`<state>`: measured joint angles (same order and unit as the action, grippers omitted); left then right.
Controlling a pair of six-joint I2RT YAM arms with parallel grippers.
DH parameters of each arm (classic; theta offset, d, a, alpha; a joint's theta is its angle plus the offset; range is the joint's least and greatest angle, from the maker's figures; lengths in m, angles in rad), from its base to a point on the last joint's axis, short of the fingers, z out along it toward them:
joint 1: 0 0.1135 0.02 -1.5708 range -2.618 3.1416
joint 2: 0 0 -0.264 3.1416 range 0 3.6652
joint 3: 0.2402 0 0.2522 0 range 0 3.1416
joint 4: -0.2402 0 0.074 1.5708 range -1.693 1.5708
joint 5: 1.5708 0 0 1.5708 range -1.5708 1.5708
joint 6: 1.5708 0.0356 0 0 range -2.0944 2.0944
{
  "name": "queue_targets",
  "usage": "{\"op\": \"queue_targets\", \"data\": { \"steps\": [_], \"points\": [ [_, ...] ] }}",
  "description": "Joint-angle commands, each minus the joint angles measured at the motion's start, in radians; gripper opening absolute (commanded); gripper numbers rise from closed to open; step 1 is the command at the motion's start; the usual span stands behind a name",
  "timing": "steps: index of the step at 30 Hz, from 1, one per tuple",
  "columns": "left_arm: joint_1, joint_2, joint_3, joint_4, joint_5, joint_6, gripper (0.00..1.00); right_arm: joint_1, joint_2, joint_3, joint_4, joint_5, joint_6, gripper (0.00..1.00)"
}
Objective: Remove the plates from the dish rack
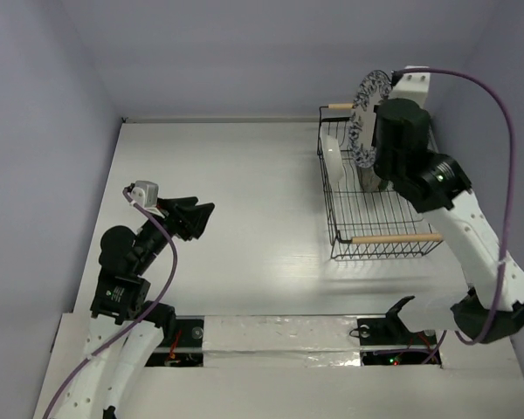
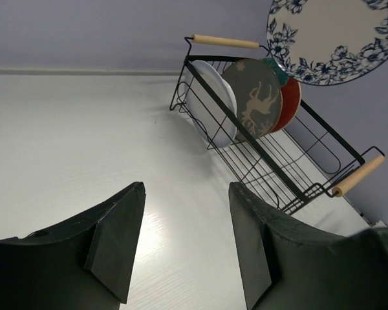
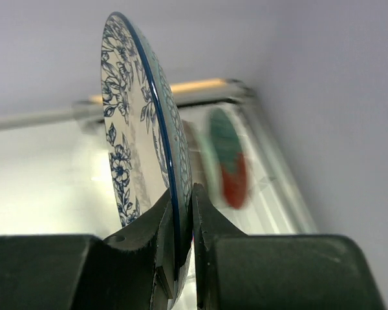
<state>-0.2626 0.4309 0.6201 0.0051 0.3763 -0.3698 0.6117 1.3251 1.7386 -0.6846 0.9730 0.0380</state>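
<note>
Right wrist: your R gripper (image 3: 181, 216) clamps blue-floral plate (image 3: 126, 129) rim above dish rack (image 1: 393, 237); next carry clear, set down

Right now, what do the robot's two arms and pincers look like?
The left arm and right arm have white links with black joint housings, and a purple cable loops along each. The left pincer and right pincer each have two matte black, wedge-shaped fingers.
</note>
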Motion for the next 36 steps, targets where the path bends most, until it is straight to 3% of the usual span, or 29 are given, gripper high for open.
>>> {"op": "queue_targets", "data": {
  "steps": [1,6,13,19,29,32,36],
  "points": [
    [-0.006,-0.001,0.056,0.012,-0.042,0.017,0.51,0.059,-0.072,0.024,0.195,-0.254,0.157,0.00],
    [0.014,0.000,0.058,0.004,-0.062,0.019,0.50,0.102,-0.006,-0.152,0.483,-0.680,0.339,0.00],
    [0.014,0.005,0.067,-0.026,-0.117,0.025,0.50,0.187,0.334,-0.100,0.698,-0.838,0.525,0.00],
    [0.014,0.009,0.067,-0.031,-0.131,0.025,0.49,0.221,0.546,-0.060,0.795,-0.861,0.646,0.00],
    [0.023,0.019,0.064,-0.025,-0.123,0.022,0.49,0.230,0.724,-0.105,0.792,-0.812,0.701,0.00],
    [0.023,0.020,0.064,-0.025,-0.120,0.022,0.49,0.230,0.730,-0.142,0.793,-0.809,0.703,0.16],
    [0.033,0.020,0.063,-0.024,-0.117,0.020,0.49,0.230,0.720,-0.194,0.790,-0.781,0.706,0.26]
  ]
}}
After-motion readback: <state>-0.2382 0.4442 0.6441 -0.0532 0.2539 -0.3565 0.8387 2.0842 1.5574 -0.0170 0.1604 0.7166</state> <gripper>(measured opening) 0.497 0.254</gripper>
